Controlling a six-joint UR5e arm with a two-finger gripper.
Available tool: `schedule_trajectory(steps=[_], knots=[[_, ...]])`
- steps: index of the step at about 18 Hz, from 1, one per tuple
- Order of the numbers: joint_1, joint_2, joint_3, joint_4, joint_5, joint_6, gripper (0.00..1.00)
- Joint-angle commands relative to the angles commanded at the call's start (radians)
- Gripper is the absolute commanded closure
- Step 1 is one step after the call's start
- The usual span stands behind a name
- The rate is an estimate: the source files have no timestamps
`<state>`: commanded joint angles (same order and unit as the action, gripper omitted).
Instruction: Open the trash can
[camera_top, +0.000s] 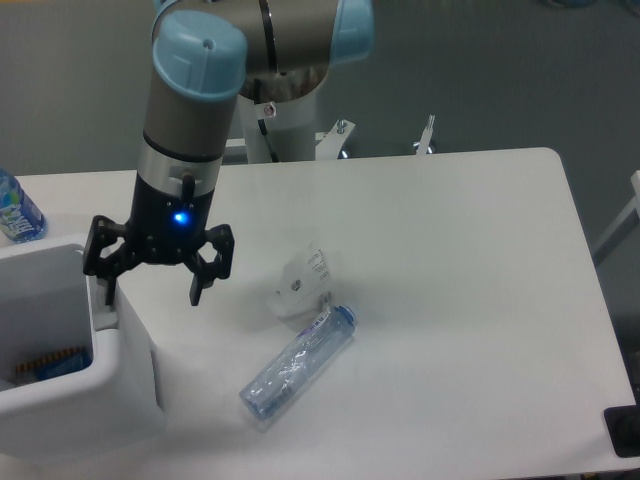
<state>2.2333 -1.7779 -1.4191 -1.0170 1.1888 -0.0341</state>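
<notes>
One trash can (75, 385), two plastic bottles (297, 362) (17, 210), one crumpled white wrapper (302, 282), one table (450, 300)

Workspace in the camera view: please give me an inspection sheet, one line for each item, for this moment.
Surface: white table, mostly bare on its right half.
Job's things: large boxy white plastic trash can at the left edge, top open, interior visible with something blue and orange inside; lid not visible.
Clutter: clear plastic bottle lying on its side; crumpled white wrapper just behind it; blue-labelled bottle at the far left edge.
Grippers: black two-finger gripper open, one finger at the can's right rim, holding nothing.
Cables: a black one at the robot arm and base.
Surroundings: grey floor, white robot base behind the table.
</notes>
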Motion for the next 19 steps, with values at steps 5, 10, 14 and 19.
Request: schedule_trajectory(steps=[5, 10, 14, 19], knots=[[0.115, 0.037, 0.026, -0.005, 0.005, 0.124, 0.00], [0.126, 0.078, -0.037, -0.049, 0.357, 0.264, 0.00], [0.126, 0.091, -0.038, -0.194, 0.478, 0.500, 0.00], [0.147, 0.110, -0.082, -0.272, 0.574, 0.726, 0.00]])
